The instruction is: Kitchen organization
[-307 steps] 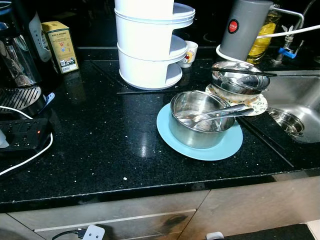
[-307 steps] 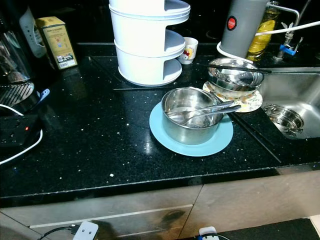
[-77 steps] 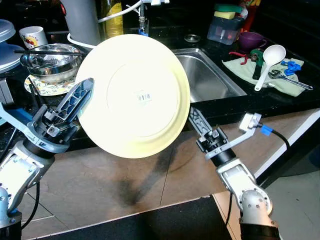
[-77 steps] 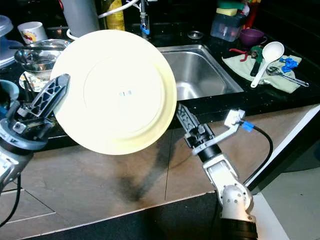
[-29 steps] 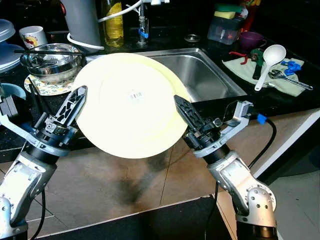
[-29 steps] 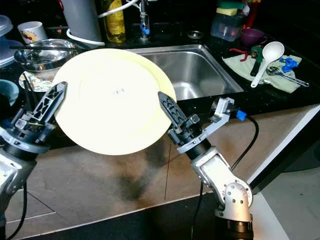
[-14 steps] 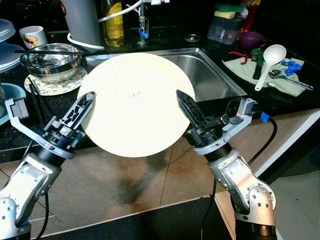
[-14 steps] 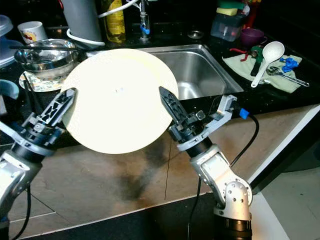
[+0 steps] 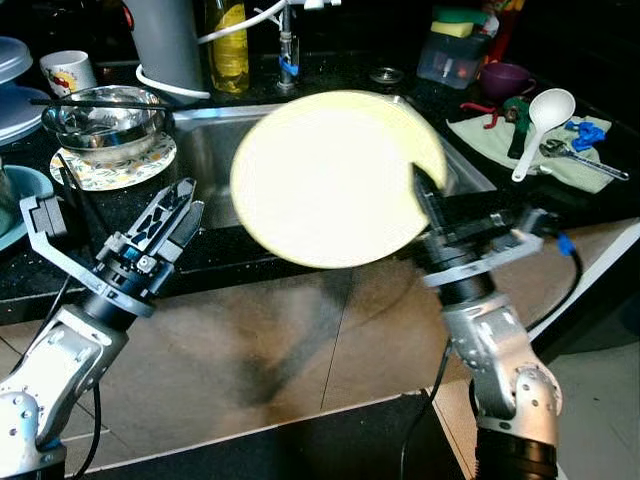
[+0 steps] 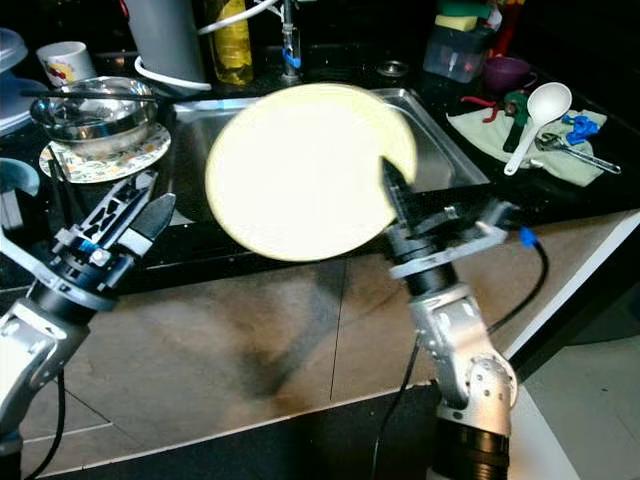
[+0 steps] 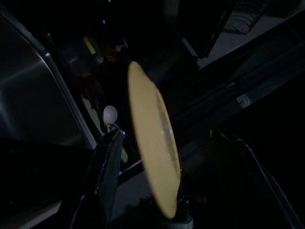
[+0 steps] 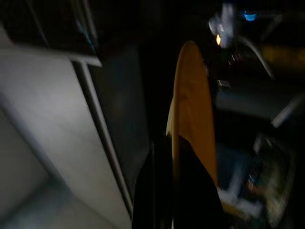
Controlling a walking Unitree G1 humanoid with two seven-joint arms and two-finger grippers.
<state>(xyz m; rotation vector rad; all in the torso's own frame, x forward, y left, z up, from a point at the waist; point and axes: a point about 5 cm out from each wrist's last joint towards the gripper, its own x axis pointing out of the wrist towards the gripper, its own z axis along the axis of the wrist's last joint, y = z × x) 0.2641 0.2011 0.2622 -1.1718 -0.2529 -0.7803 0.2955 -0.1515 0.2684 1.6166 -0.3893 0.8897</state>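
Plate (image 9: 335, 175), pale yellow, is hanging over the sink (image 9: 205, 160), pinched at its edge by right gripper (image 9: 428, 200); left gripper (image 9: 172, 215) is hovering w/ fingers spread, holding nothing.

Right gripper (image 9: 432, 205) is up in front of the body, silver forearm rising from the lower right, wrist bent so the black fingers point up and a touch left, pinched on the near right edge of the pale yellow plate (image 9: 335, 175). One finger lies dark across the plate's face. Left gripper (image 9: 172, 215) sits lower on the left, well apart from that plate, its arm reaching up from the lower left corner, both long fingers spread with a clear gap between them and nothing held.
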